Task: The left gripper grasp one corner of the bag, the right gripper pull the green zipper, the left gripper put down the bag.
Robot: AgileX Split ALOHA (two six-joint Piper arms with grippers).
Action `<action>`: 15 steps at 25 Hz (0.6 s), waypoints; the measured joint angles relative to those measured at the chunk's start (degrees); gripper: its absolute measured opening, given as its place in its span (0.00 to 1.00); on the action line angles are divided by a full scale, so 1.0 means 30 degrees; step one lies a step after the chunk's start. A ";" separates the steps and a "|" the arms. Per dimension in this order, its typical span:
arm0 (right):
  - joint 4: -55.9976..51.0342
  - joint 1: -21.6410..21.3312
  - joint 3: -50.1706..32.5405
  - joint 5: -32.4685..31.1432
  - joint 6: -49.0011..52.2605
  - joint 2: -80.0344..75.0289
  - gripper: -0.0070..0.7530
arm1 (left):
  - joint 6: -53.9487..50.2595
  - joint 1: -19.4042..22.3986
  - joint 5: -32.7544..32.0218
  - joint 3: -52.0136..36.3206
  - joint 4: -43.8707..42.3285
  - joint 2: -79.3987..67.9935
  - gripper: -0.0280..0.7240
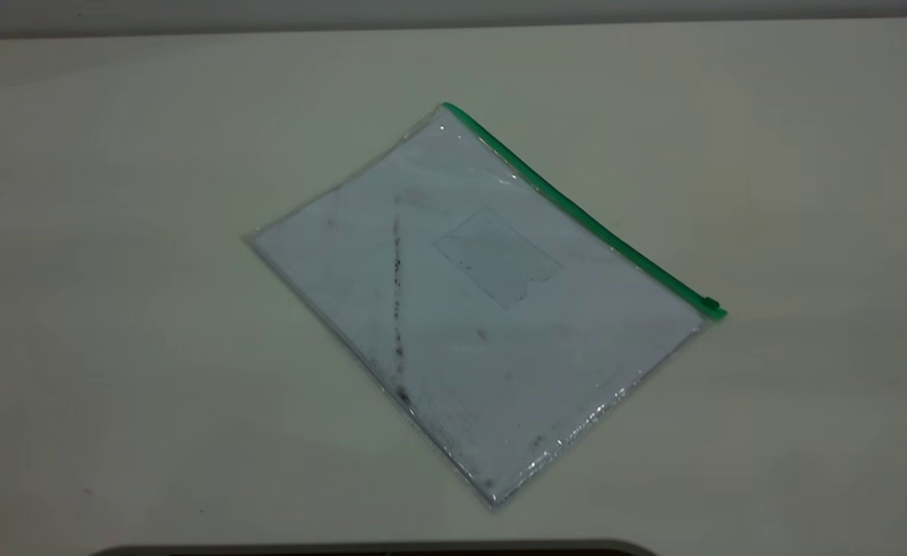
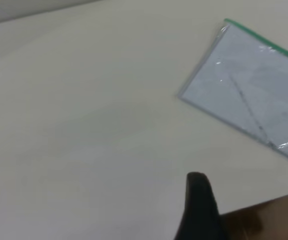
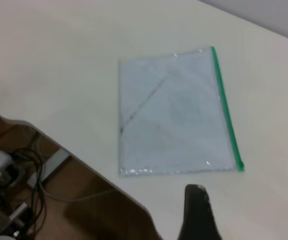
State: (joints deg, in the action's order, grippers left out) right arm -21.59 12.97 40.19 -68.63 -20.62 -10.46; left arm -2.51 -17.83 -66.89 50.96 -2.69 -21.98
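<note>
Large flat clear plastic bag (image 1: 484, 309) with white paper inside lies flat at centre frame of the exterior view, rotated so its corners point up, down, left and right. It rests on the pale cream counter (image 1: 113, 347), untouched by either arm. A dark smudgy streak and a small rectangular card pocket show through the top face.

Thin bright green zipper (image 1: 577, 212) runs along the upper-right edge; its small slider tab (image 1: 710, 304) sits at the right-hand end of the strip, so a pull would probably run up-left along that edge.

Left pincer (image 2: 199, 205): only one dark finger shows at the bottom of the left wrist view, well apart from the bag at upper right; spread or pressed together, cannot tell. Right pincer (image 3: 198, 210): likewise one dark finger at bottom centre, near the slider end; state not readable.

Judgement: nothing begun. The bag's left corner looks the likeliest first hold, leaving the slider end to the right arm.
</note>
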 joint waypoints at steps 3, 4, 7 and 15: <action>0.0664 0.0000 -0.0519 -0.0107 0.0406 0.0534 0.75 | -0.0869 0.0000 0.0000 -0.1571 -0.0832 0.1506 0.80; 0.0797 0.0000 -0.0712 -0.0107 0.0469 0.0736 0.75 | -0.1172 0.0000 0.0000 -0.2019 -0.1075 0.1881 0.80; 0.1226 0.0000 -0.1415 -0.0107 0.0491 0.1293 0.75 | -0.1744 0.0000 0.0000 -0.3664 -0.1593 0.2902 0.80; 0.2166 0.0000 -0.2215 -0.0191 0.0506 0.2649 0.75 | -0.1011 0.0000 0.0000 -0.6832 -0.0931 0.3468 0.80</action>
State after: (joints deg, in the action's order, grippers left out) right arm -15.09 12.97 33.55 -69.20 -19.11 -2.51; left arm -5.54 -17.83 -66.89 30.46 -5.48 -11.58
